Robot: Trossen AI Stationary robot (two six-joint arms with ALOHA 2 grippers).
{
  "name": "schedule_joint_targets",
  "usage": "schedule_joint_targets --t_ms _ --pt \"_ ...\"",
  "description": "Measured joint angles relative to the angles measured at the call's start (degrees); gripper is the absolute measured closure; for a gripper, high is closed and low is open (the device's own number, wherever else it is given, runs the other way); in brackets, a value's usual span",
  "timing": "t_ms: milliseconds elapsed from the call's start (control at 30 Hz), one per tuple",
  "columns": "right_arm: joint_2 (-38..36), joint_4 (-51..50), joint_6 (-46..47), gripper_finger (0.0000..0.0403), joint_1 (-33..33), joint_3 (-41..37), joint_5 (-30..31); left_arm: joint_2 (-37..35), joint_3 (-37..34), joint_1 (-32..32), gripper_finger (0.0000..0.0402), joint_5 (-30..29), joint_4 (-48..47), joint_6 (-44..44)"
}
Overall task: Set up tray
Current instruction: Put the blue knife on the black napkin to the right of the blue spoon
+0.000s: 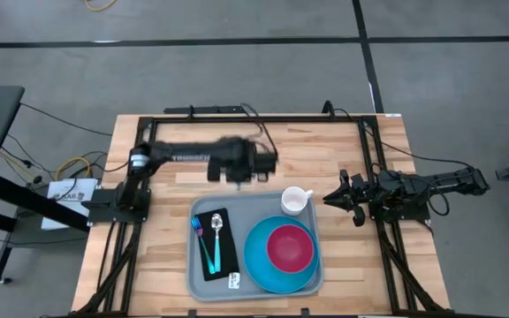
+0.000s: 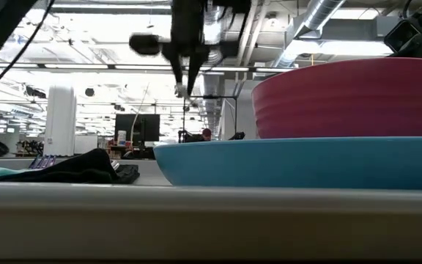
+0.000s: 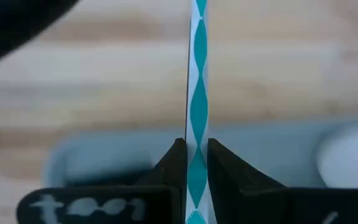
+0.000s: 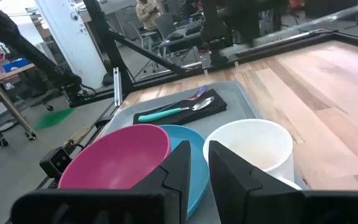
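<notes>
The grey-blue tray lies at the table's near middle. On it rest a black napkin with a teal-handled fork and spoon, a blue plate holding a pink bowl, and a white cup. My left gripper hovers just beyond the tray's far rim, shut on a knife with a teal-and-white patterned handle. My right gripper waits slightly open to the right of the cup, touching nothing. My left gripper pinches the knife between its two fingers, coming from above and pointing down. The knife lies across the fingers, held at their tips. It is held level, lifted clear above the table.
A small white packet lies on the tray's near part beside the napkin. Bare wooden table stretches left of the tray and beyond it. A black frame borders the table's far edge and sides. The low view shows the plate and bowl up close.
</notes>
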Motion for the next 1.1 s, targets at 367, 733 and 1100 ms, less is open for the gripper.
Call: schedule_joint_targets --t_ms 367,733,1100 --pt "0.00 0.00 0.00 0.0352 0.00 0.00 -0.01 -0.11 3.08 -19.95 0.0380 1.08 0.74 -25.18" --pt "0.00 0.00 -0.01 0.0352 0.00 0.00 0.00 4.40 2.28 -29.94 0.0380 0.79 -0.56 -41.16" --pt "-0.01 0.00 0.01 0.0352 0.00 0.00 -0.01 12.74 2.23 -32.16 0.0380 5.17 5.58 -36.99"
